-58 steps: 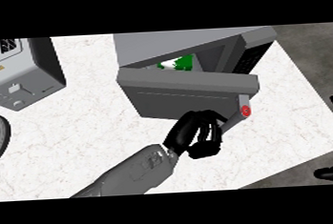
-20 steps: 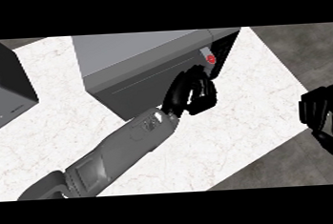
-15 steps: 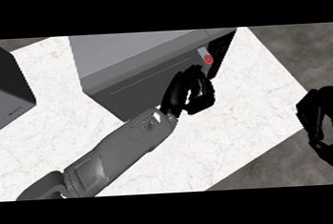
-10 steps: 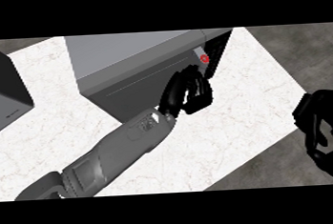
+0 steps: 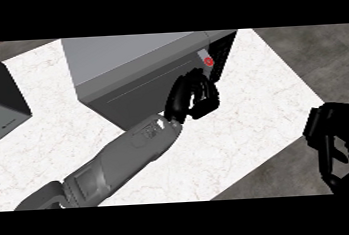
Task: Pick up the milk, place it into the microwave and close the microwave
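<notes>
Pressing against the microwave (image 5: 142,73), the left hand (image 5: 190,95) sits at the lower right part of the grey door, just below the red end of the door handle. Its fingers (image 5: 181,91) are bent at the tips and lie against the door face; they wrap round nothing, so the hand holds no object. The grey left forearm (image 5: 128,157) runs from the lower left corner up and to the right across the white marbled surface (image 5: 258,95), ending at the wrist just beside the microwave's front lower edge. The arm lies low and slanted, with the hand tipped upward from the wrist toward the door.

The door looks closed or very nearly closed: its grey face fills the front and no opening shows. The black control strip (image 5: 222,54) stands along the right side of the door, beside the handle. The milk cannot be seen anywhere; whether it lies inside the microwave cannot be told from this view.

The right hand (image 5: 340,141) shows at the right edge, off the surface and over the dark floor (image 5: 307,47), well apart from the microwave. It hangs with its black fingers curved inward and holds nothing.

A second grey appliance (image 5: 3,106) stands at the left edge on the surface, apart from the microwave.
</notes>
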`<act>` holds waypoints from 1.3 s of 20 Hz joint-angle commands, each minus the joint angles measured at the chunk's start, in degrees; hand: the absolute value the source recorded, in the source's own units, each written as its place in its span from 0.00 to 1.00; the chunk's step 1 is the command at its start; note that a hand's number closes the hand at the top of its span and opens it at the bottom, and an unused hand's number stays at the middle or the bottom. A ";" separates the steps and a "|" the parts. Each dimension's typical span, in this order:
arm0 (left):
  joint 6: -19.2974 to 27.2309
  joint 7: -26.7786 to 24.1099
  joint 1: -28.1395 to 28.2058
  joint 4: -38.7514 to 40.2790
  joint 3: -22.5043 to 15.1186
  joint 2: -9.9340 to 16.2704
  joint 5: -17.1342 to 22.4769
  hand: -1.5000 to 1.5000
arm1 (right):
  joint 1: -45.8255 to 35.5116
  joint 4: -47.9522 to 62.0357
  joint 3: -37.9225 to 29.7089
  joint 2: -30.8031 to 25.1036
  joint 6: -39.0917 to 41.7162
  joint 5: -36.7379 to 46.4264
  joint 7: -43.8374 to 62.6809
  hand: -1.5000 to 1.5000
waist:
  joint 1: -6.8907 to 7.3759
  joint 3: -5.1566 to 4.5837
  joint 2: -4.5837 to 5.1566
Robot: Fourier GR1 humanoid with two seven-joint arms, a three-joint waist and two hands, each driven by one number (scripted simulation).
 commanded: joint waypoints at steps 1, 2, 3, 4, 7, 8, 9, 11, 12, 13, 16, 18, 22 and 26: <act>-1.37 -0.40 -7.52 0.47 0.69 -3.43 -0.40 1.00 | -0.35 -1.73 0.52 0.03 2.13 -0.61 -1.40 1.00 | -1.57 0.00 0.05; -1.05 -1.21 -6.88 0.70 0.51 -3.43 -0.47 1.00 | 0.27 -2.20 0.93 -0.12 2.01 -0.34 -0.95 1.00 | -1.77 -0.06 0.08; -1.10 -1.16 -7.67 0.63 0.65 -3.43 -0.39 1.00 | 0.23 -2.30 1.27 0.03 2.21 -0.50 -0.88 1.00 | -1.39 0.01 0.14; 6.58 -2.28 -5.30 1.19 7.16 -3.43 3.11 1.00 | 1.21 -2.15 0.59 0.02 1.48 -0.86 -0.93 1.00 | 0.71 -0.34 -0.67; -0.55 5.29 -1.54 0.63 6.42 -3.50 8.74 1.00 | 3.08 -3.38 6.27 -2.68 5.58 0.33 3.23 1.00 | 1.01 -0.61 2.02; -1.02 4.74 -0.91 -1.71 9.99 -3.51 11.77 1.00 | 3.60 -4.14 6.78 -1.94 5.09 -0.03 3.16 1.00 | 1.56 -0.93 1.83; -0.35 2.79 -0.46 -3.08 13.24 -3.52 13.68 1.00 | 3.80 -4.60 6.50 -1.17 4.27 -0.57 2.75 1.00 | 2.47 -1.11 1.51; -1.48 1.90 0.65 -3.25 15.87 -3.57 16.22 1.00 | 5.86 -5.58 8.27 -0.71 3.98 -1.14 3.71 1.00 | 3.58 -1.02 1.14; -2.83 1.57 1.28 -2.75 16.64 -3.61 17.12 1.00 | 6.22 -5.99 8.47 -0.67 3.50 -1.34 4.17 1.00 | 4.06 -1.05 1.35; -4.01 1.39 1.26 -2.85 16.93 -3.61 18.04 1.00 | 6.68 -6.74 8.77 -0.71 3.21 -0.81 4.38 1.00 | 4.04 -0.98 1.10; -7.28 0.70 2.26 -1.45 17.15 -3.61 20.30 1.00 | 8.66 -8.66 9.61 0.32 1.71 -1.15 4.63 1.00 | 4.92 -0.92 0.91; -9.60 0.13 3.15 -0.38 16.83 -3.62 21.46 1.00 | 10.33 -9.60 10.92 1.38 0.55 -0.23 4.88 1.00 | 6.29 -0.83 0.81; -14.40 -0.48 3.46 1.51 16.24 -3.28 23.82 1.00 | 12.67 -12.49 11.26 2.50 -1.95 0.39 4.90 1.00 | 7.39 -0.82 0.34; -19.16 -1.27 4.08 3.25 14.70 -1.99 25.40 1.00 | 14.78 -14.77 12.72 3.61 -3.90 1.46 5.49 1.00 | 8.60 -0.84 0.67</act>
